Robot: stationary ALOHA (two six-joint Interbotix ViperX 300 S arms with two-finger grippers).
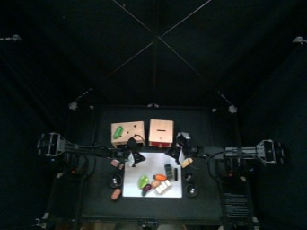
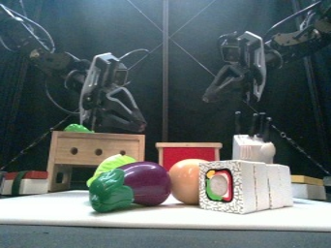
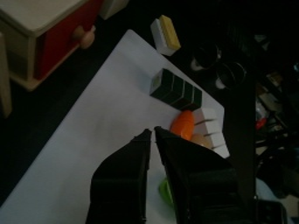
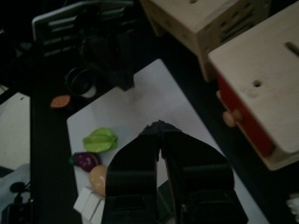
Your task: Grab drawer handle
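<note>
The drawer handle (image 3: pixel 84 35) is a small wooden knob on the red front of a tan wooden box (image 1: pixel 163 128); in the right wrist view the handle (image 4: pixel 232 117) shows beside the same box. My left gripper (image 3: pixel 153 133) hangs over the white mat, well short of the handle, with only a narrow slit between its jaws and nothing in it. My right gripper (image 4: pixel 158 129) also hovers above the mat, its jaws together and empty, apart from the handle. In the top view both grippers, left (image 1: pixel 135 154) and right (image 1: pixel 178 153), sit just in front of the boxes.
A second tan box (image 2: pixel 93 150) with holes bears a green object (image 2: pixel 80 128) to the left of the drawer. Toy foods lie on the white mat (image 1: pixel 162 177): an eggplant (image 2: pixel 142 184), an orange piece (image 2: pixel 189 179), a sushi roll (image 2: pixel 246 186).
</note>
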